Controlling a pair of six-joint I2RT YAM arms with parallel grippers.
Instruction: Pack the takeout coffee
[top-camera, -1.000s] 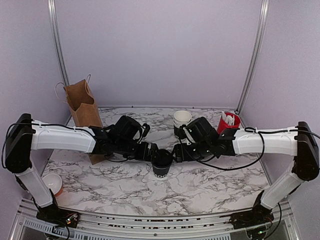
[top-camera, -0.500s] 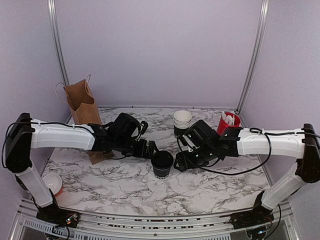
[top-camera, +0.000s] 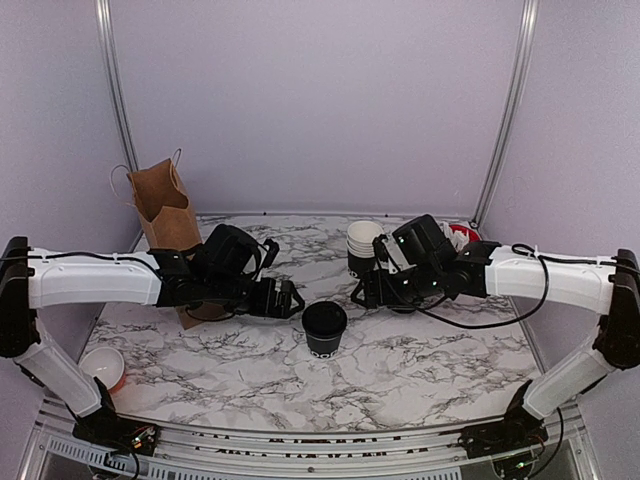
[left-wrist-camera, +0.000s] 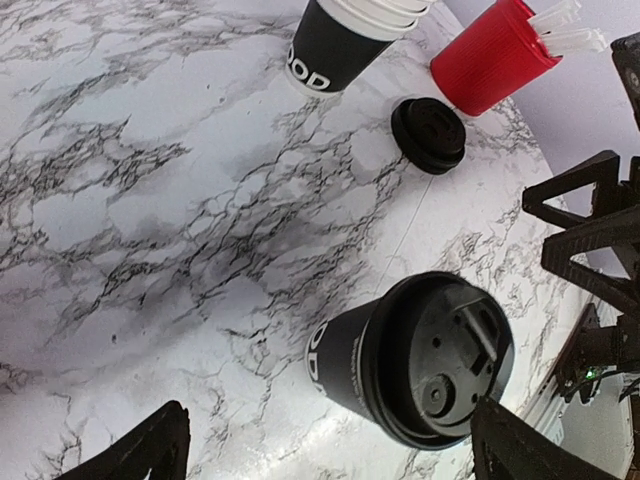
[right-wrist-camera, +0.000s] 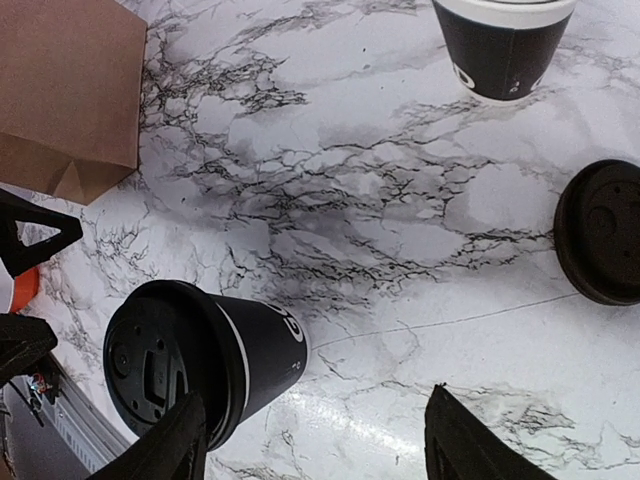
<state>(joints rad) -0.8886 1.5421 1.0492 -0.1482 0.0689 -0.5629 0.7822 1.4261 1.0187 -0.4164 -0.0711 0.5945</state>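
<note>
Cup, lidded, upright between left gripper and right gripper, both spread

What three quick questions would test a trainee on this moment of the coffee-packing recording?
1. True or false: the black cup in the middle of the table stands open, with nothing covering it.
2. Where does the paper bag stand? A: at the far left of the table. B: at the near right corner. C: on top of the black cup.
3. What lies flat on the table beside the red cup?
Key: 1 false. 2 A. 3 a spare black lid.
</note>
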